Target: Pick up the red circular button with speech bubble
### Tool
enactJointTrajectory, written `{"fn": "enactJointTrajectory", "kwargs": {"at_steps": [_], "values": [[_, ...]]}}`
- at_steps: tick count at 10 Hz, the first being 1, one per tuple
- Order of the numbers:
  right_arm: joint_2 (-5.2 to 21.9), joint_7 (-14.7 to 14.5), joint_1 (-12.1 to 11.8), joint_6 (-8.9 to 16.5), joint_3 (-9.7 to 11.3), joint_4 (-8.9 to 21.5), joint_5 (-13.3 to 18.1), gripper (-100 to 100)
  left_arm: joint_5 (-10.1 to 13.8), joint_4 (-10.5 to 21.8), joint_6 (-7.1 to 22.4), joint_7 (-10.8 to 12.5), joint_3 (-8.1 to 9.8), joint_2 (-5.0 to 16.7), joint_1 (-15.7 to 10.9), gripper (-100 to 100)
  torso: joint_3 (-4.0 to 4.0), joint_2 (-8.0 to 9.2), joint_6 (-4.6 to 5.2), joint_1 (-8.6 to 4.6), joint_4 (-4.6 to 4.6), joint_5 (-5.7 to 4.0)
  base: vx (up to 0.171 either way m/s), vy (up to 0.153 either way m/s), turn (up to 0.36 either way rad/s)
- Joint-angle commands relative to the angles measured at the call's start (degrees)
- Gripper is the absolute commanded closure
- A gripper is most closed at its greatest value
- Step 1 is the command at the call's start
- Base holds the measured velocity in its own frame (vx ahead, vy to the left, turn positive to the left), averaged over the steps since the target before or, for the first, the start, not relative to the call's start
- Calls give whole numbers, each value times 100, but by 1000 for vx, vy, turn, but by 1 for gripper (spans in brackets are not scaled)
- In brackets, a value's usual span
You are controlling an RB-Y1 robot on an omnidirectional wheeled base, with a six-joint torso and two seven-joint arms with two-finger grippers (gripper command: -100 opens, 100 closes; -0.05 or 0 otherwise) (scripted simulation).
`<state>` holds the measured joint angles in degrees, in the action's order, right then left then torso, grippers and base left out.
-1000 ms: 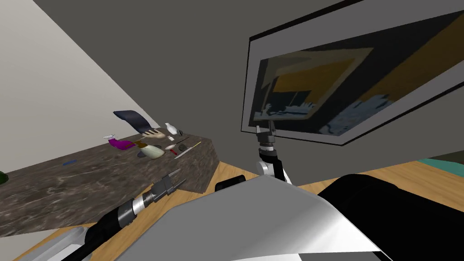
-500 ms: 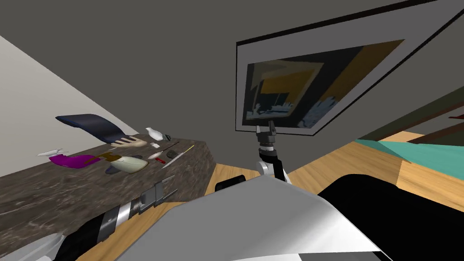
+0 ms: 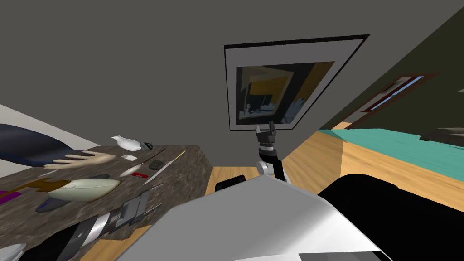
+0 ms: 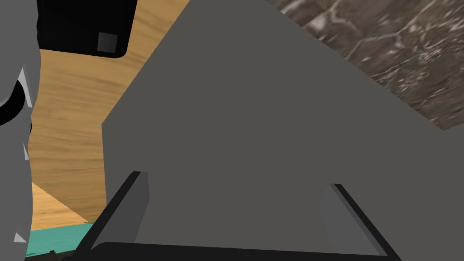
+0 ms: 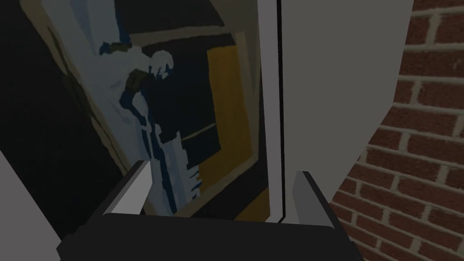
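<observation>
A small red button (image 3: 139,175) lies on the dark marbled table (image 3: 181,170), beside a white oval piece (image 3: 130,171). Its face is too small to read. My left gripper (image 3: 153,198) hovers low over the table's near corner, short of the button, open with nothing between its fingers. In the left wrist view the left gripper (image 4: 235,213) faces a grey wall, with the table's marbled top (image 4: 408,59) off to one side. My right gripper (image 3: 266,128) is raised in front of me, away from the table, and the right gripper (image 5: 222,190) stands open and empty.
Around the button lie a tan model hand (image 3: 84,159), a white bottle (image 3: 129,143), a cream oval object (image 3: 84,189), a dark blue curved thing (image 3: 27,147) and thin rods (image 3: 163,164). Wood floor (image 3: 317,149) and a teal rug (image 3: 398,149) spread to the right.
My view has swung right and closer to the table, so the table things slid left and grew. The left gripper sits lower over the table's corner. The right arm has held still.
</observation>
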<state>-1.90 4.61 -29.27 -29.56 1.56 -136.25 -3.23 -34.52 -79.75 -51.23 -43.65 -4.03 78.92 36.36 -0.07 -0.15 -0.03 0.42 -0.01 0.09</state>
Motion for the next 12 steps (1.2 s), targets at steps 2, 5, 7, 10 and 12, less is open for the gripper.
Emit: {"fn": "enactJointTrajectory", "kwargs": {"at_steps": [2, 5, 7, 10, 12], "values": [[0, 0, 0, 0, 0, 0, 0, 0, -300, 299, -68, -40, -144, 348, 62, -100, 1, 2, -1, 11, 0, 3, -13, 82, -358], [0, 0, -2, 0, -1, 0, 0, 0, -648, 684, -215, -28, -300, 802, 142, -100, 1, 0, -12, 5, 1, 4, -6, 63, -292], [0, 0, -2, 0, -1, 0, 0, 0, -814, 890, -284, -8, -380, 1007, 182, -100, 1, 1, -13, 6, 1, 4, -18, 64, -239], [1, 0, -1, 0, -1, 0, 0, 0, -1124, 1297, -410, 54, -539, 1367, 260, -100, 0, 0, -8, 13, 1, 3, -18, 92, -273], [1, 0, -1, 0, -2, 0, 0, 0, -1267, 1502, -467, 92, -616, 1522, 297, -100, 3, 6, -5, 31, 2, 7, -39, 118, -329]]}}
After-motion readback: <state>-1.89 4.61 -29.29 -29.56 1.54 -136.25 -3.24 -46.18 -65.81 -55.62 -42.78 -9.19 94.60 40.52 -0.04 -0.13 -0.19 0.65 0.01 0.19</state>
